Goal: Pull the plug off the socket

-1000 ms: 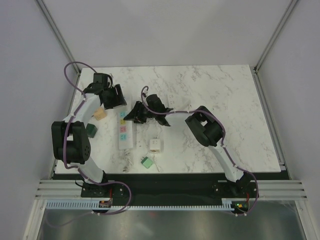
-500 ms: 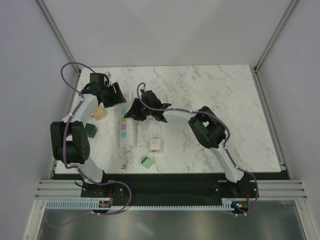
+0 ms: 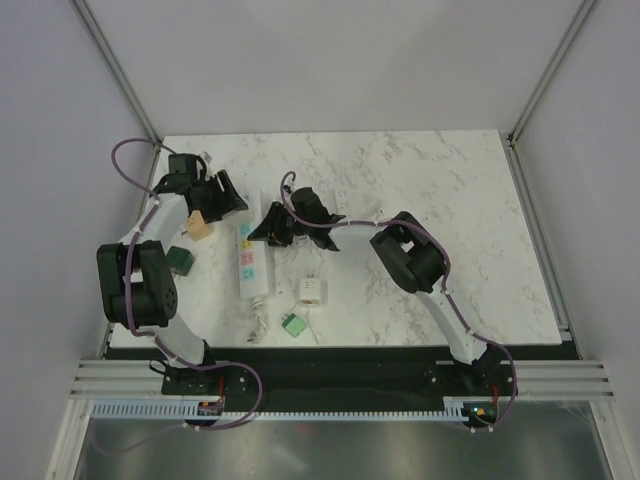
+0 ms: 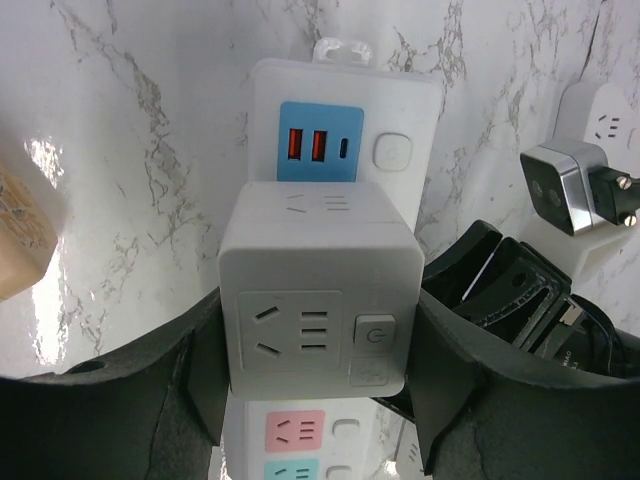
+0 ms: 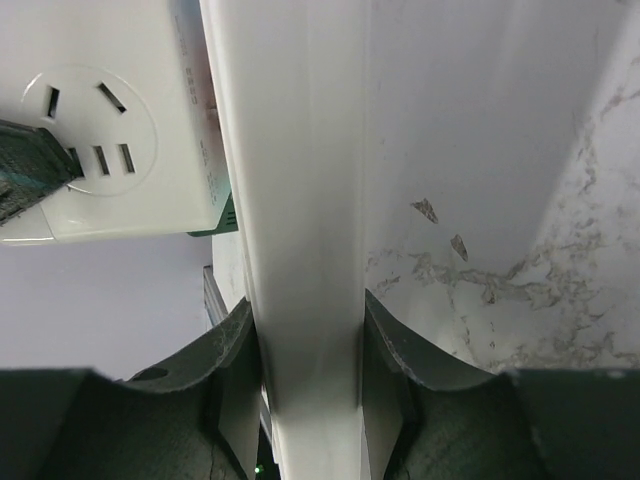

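Note:
The socket is a long white power strip lying lengthwise left of centre. In the left wrist view it shows a blue USB panel at its far end and pink and teal outlets nearer. My left gripper is shut on the plug, a white cube adapter, held over the strip between the blue panel and the pink outlet. Its prongs are hidden. My right gripper is shut on the strip's narrow body near its middle.
A tan block and a dark green cube lie left of the strip. A white cube adapter and a green cube lie to its right. The left wall is close to the left arm.
My left gripper has shifted a little to the left and nearer with the white cube. The right gripper has stayed on the strip's middle, and the strip has barely moved.

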Controlling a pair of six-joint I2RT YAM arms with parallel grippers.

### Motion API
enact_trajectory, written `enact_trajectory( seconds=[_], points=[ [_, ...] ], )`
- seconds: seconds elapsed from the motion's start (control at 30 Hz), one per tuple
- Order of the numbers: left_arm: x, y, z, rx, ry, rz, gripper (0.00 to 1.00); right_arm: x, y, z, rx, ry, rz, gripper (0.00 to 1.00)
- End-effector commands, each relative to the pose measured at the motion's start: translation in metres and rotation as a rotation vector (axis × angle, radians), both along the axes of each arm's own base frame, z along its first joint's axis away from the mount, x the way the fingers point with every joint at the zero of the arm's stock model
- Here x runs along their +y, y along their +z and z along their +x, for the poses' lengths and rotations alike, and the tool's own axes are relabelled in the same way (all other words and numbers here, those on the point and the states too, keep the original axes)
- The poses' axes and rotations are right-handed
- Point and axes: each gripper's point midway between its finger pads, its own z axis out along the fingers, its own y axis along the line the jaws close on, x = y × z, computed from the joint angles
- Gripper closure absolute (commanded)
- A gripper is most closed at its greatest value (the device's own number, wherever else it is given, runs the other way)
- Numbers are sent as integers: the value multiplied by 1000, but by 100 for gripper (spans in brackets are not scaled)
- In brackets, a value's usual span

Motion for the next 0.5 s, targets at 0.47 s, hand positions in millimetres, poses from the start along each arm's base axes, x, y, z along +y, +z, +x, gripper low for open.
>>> enact_trajectory(
  seconds=[0.47],
  points=[
    [12,50,2,-122,103,-32,98,-66,-71,28,-22,-193,-495,100]
  ],
)
